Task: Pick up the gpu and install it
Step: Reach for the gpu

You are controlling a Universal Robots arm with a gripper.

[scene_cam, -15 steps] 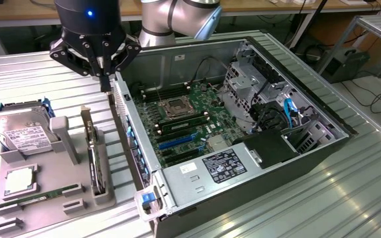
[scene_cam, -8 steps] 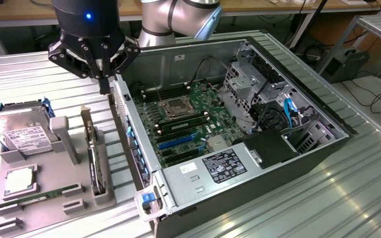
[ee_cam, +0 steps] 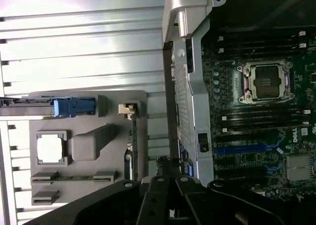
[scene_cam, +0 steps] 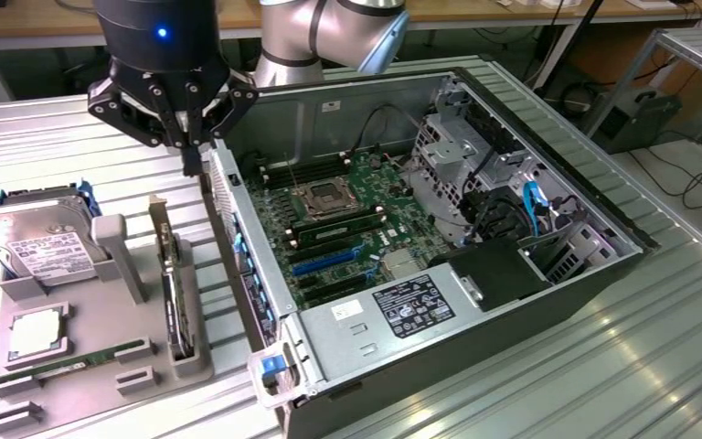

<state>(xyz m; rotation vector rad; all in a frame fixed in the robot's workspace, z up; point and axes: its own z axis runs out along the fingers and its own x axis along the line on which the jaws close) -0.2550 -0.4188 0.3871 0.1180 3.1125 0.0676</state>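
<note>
Just one gpu [scene_cam: 176,297] [ee_cam: 132,153] is on view. It stands on its long edge in a slot of the single gray holder [scene_cam: 107,389] [ee_cam: 111,99], with its silver bracket strip at the end nearer the end effector. That holder lies on the ribbed metal counter [scene_cam: 643,366] [ee_cam: 74,37], just beside the one open computer case [scene_cam: 547,302] [ee_cam: 190,7], on the exterior view's left.

Three other parts share the holder with the card:
- one hard drive [scene_cam: 37,245] with a white label
- one square processor chip [scene_cam: 37,331] [ee_cam: 50,149]
- one narrow green memory stick [scene_cam: 77,361]

Inside the case lies one green motherboard [scene_cam: 339,229] [ee_cam: 256,126], with a single processor socket [scene_cam: 326,197] [ee_cam: 264,81] near its middle.

One robot arm [scene_cam: 326,27] reaches in from the far side. Its end effector [scene_cam: 189,157] [ee_cam: 165,165] hangs over the gap between the holder and the case's rear wall, above the bracket end of the gpu and clear of it. It is clenched, fingertips pressed together, with nothing between them.
</note>
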